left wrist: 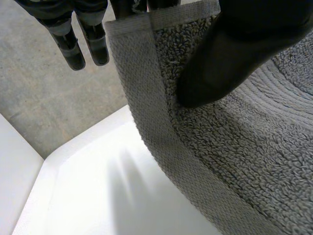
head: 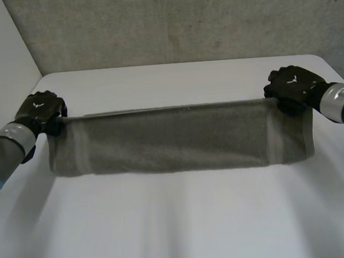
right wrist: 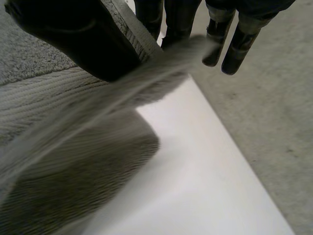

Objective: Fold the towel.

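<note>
Table (head: 184, 222): white, with rounded far corners; a grey concrete wall (head: 170, 23) stands behind it.
Towel (head: 172, 138): grey terry cloth with a paler band near each short end; it is stretched wide between the two hands over the far half of the table; its top edge runs straight from hand to hand and the rest hangs below; I cannot tell whether the lower edge touches the tabletop.
Left arm: comes in from the near left side, grey with a light-blue cap.
Right arm: comes in from the right side.
Left hand (head: 40, 111): at the towel's top left corner; in the left wrist view its thumb (left wrist: 230, 54) presses on the looped face of the towel (left wrist: 234, 161) just inside the flat hem, pinching the corner against fingers behind the cloth; two other fingers (left wrist: 98, 46) hang straight beside the hem, clear of it.
Right hand (head: 292, 86): at the towel's top right corner; in the right wrist view its thumb (right wrist: 78, 39) bears on the towel (right wrist: 58, 127) and clamps the edge against the fingers (right wrist: 234, 44) behind.
</note>
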